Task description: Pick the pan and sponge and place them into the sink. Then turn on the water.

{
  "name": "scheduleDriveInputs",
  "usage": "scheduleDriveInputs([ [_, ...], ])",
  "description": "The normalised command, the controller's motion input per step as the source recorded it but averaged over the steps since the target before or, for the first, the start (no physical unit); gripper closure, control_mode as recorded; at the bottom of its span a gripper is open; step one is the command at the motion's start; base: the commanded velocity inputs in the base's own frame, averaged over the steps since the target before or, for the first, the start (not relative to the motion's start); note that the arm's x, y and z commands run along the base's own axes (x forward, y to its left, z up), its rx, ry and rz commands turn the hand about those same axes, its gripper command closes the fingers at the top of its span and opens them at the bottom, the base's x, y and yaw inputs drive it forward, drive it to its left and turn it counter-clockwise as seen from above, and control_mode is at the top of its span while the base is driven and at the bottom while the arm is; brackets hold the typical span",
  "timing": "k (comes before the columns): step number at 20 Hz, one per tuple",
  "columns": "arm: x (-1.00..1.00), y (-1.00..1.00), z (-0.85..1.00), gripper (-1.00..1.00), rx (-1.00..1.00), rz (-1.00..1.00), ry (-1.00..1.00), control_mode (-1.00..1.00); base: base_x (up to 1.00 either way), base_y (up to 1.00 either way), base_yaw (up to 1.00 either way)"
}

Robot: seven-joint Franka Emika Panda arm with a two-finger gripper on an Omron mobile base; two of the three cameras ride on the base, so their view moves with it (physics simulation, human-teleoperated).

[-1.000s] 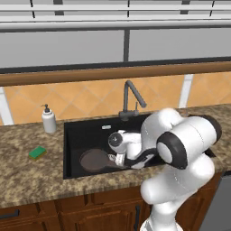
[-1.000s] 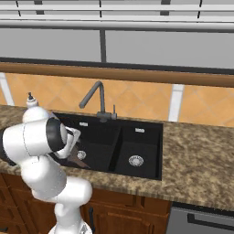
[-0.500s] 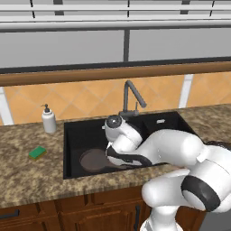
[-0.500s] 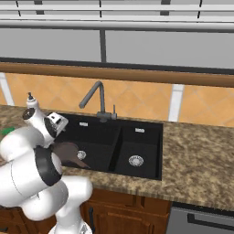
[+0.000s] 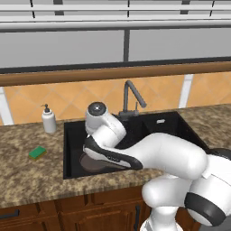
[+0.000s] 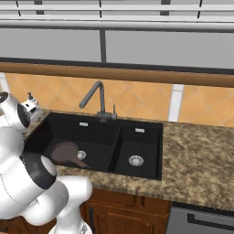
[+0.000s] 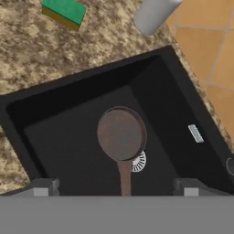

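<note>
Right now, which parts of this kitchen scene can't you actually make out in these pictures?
- Pan: left base view, mostly behind the white arm.
- Pan handle's end: hand view, cut off at the bottom edge.
- Soap dispenser: hand view, top cut by the edge.
- Large basin's drain: hand view, partly under the pan.
- Sponge: left base view, too small for detail.

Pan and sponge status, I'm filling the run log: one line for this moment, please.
pan: in large basin of sink | sponge: on counter, not yet moved | pincer: open, above pan | water: off

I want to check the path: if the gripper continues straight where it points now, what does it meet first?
Probably the pan lying in the sink: the open gripper points down at its handle. How far above it the gripper is remains unclear.
</note>
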Motion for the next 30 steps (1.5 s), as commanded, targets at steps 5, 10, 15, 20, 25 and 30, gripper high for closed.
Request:
scheduleDriveInputs([
  [5, 0.12, 1.0, 0.14, -1.0, 0.0, -0.09, 0.18, -1.0, 0.0, 0.0, 0.0],
  [10, -0.01, 0.93, 0.06, -1.0, 0.01, -0.19, 0.18, -1.0, 0.0, 0.0, 0.0],
  [15, 0.02, 0.45, -0.31, -1.0, 0.0, -0.23, 0.12, -1.0, 0.0, 0.0, 0.0],
  [20, 0.0, 0.24, -0.14, -1.0, 0.0, -0.53, 0.12, -1.0, 0.0, 0.0, 0.0],
  [25, 0.06, 0.54, -0.05, -1.0, 0.02, -0.5, 0.13, -1.0, 0.0, 0.0, 0.0],
  [30, 0.43, 0.3, -0.4, -1.0, 0.1, -0.36, 0.0, -1.0, 0.0, 0.0, 0.0],
])
